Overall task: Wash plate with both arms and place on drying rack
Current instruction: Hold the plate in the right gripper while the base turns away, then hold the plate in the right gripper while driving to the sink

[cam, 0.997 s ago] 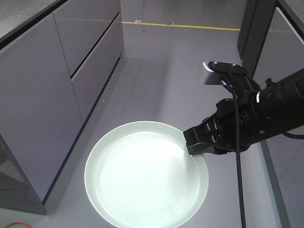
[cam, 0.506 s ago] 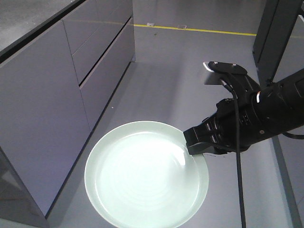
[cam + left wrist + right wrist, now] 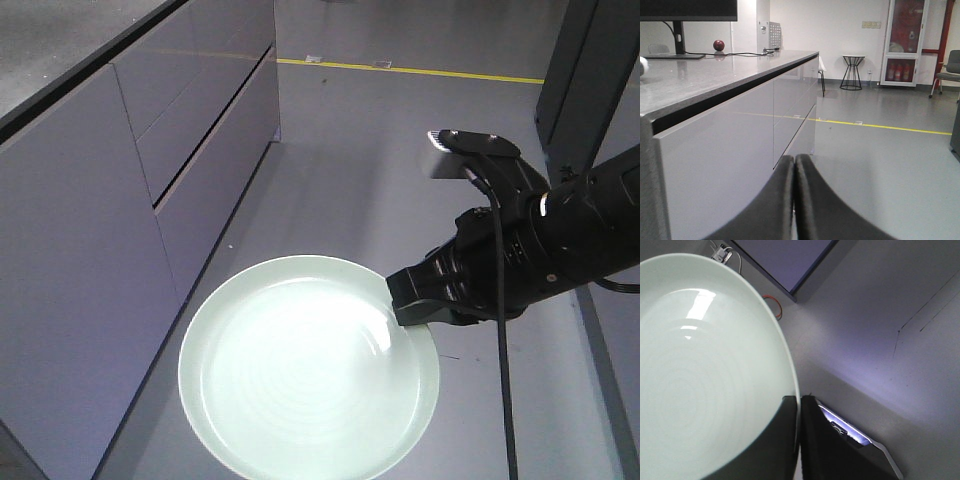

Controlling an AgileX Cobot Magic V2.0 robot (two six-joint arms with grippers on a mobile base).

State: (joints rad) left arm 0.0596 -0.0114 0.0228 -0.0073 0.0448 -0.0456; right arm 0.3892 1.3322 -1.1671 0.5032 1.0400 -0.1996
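**Plate (image 3: 308,365) gripped above the floor (image 3: 400,150)**

One plate: round, pale mint-green and glossy, with a low rim and faint concentric rings inside. It hangs roughly level beside a grey cabinet (image 3: 100,220). The right jaws clamp its rim. The left jaws are pressed together on nothing.

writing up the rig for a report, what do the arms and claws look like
The right arm is matte black and bulky, ending in a blocky black claw. A small grey block sits on top, and a thin black cable runs down from it. The left claw has two smooth dark tapering fingers.
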